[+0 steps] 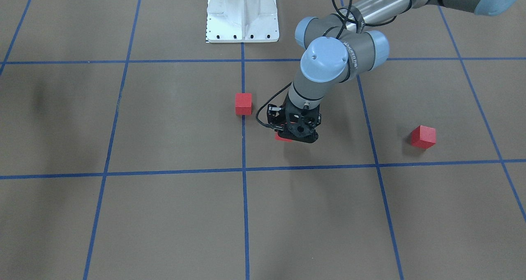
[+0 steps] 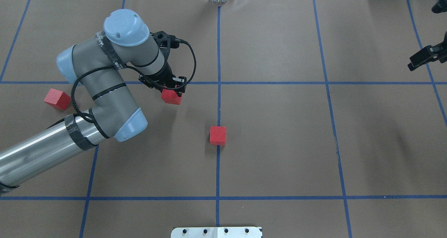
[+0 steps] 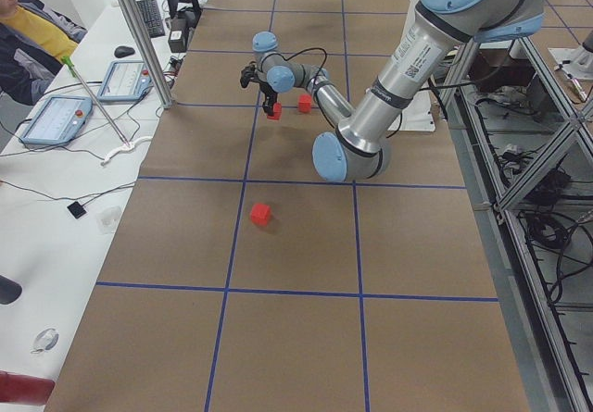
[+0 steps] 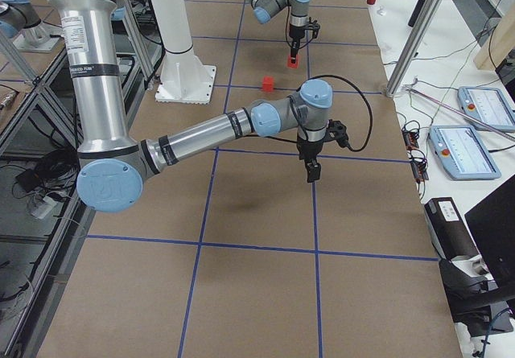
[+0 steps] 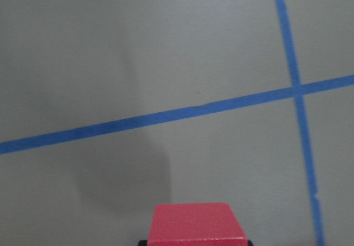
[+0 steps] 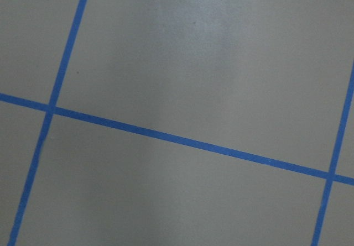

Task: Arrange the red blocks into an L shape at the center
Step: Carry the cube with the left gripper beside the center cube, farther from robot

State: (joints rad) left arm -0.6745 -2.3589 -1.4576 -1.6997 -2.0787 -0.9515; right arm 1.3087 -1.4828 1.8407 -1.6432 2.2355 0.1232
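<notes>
My left gripper (image 2: 171, 90) is shut on a red block (image 2: 171, 97) and holds it just above the brown surface, left of the centre tape line (image 2: 218, 105). The same block shows under the gripper in the front view (image 1: 282, 138) and at the bottom of the left wrist view (image 5: 198, 224). A second red block (image 2: 218, 135) (image 1: 243, 103) sits on the centre line. A third red block (image 2: 57, 99) (image 1: 423, 136) lies far to my left. My right gripper (image 2: 423, 58) hangs at the right edge, over bare surface; I cannot tell how its jaws stand.
A white post stands at the table's near-robot edge. Blue tape lines (image 2: 279, 83) divide the surface into grid squares. In the exterior left view an operator (image 3: 23, 32) sits at a side bench with tablets (image 3: 56, 118) behind aluminium posts (image 3: 139, 32).
</notes>
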